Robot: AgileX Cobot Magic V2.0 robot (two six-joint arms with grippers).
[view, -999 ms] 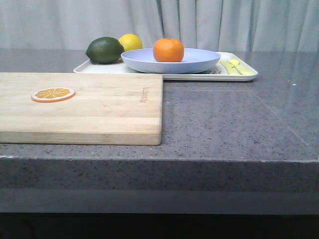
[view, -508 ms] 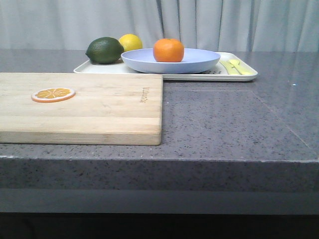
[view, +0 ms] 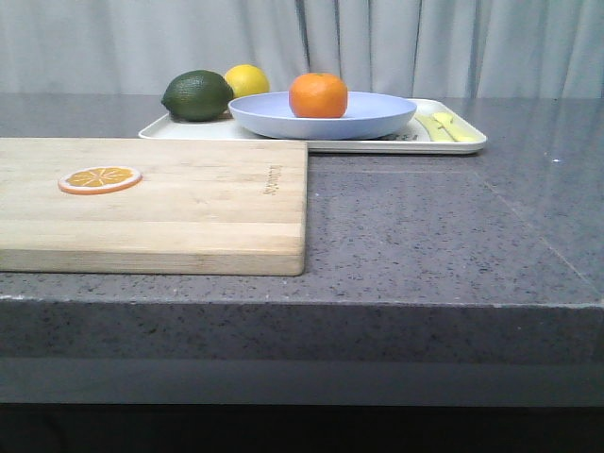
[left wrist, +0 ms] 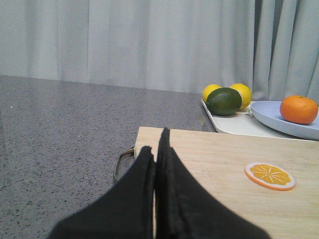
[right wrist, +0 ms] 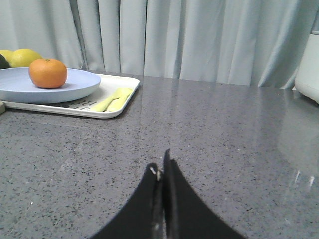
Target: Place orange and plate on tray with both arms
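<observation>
The orange [view: 318, 95] sits in the pale lavender-blue plate [view: 377, 115], which rests on the cream-white tray [view: 453, 143] at the back of the table. They also show in the left wrist view: the orange [left wrist: 298, 109], the plate [left wrist: 279, 121], the tray [left wrist: 234, 124]. The right wrist view shows the orange [right wrist: 48, 73], the plate [right wrist: 75, 85] and the tray [right wrist: 119, 107] too. My left gripper [left wrist: 155, 144] is shut and empty, over the near end of the cutting board. My right gripper [right wrist: 160, 167] is shut and empty, above bare counter. Neither gripper shows in the front view.
A wooden cutting board [view: 189, 203] with a flat orange slice [view: 100, 178] lies front left. A dark green avocado [view: 197, 95] and a yellow lemon [view: 247, 80] sit at the tray's left end. A white object [right wrist: 308, 74] stands far right in the right wrist view.
</observation>
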